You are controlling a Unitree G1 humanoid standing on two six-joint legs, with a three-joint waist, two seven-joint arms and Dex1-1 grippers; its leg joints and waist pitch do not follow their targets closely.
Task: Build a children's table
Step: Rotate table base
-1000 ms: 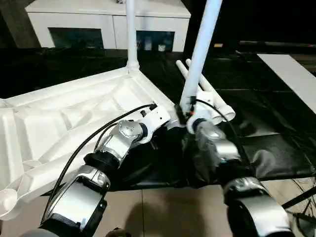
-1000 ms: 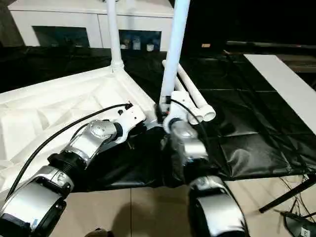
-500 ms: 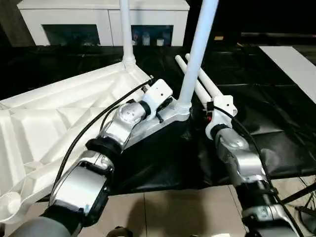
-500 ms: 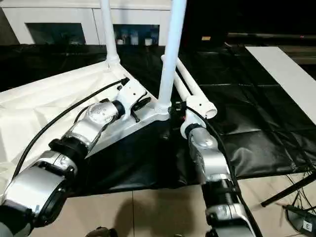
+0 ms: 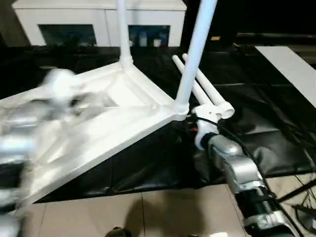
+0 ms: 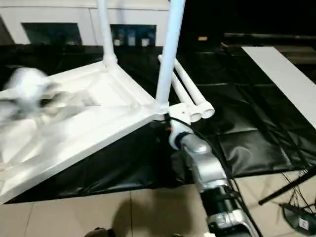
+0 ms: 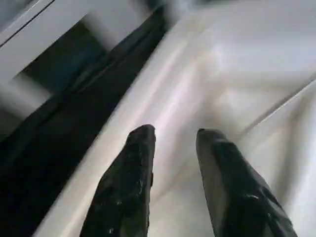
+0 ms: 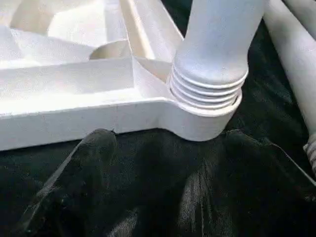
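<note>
The children's table top lies upside down on black cloth, ribbed side up. One white leg stands in its far corner. Another leg stands in the near right corner socket, its threads showing at the base. Two loose legs lie side by side on the cloth just beyond. My right gripper sits low in front of that socket, open, fingers wide apart and holding nothing. My left gripper hovers over the ribbed underside, open with a narrow gap, nothing in it. The left arm is a blur at left.
A white cabinet with glass doors stands at the back. A white board lies at the right on the black cloth. Tiled floor runs along the near edge, with cables and a stand leg at the lower right.
My left gripper has opened and swung away to the left from the near corner. My right gripper, still open, left the leg's base, drew off right, then came back below the socket.
</note>
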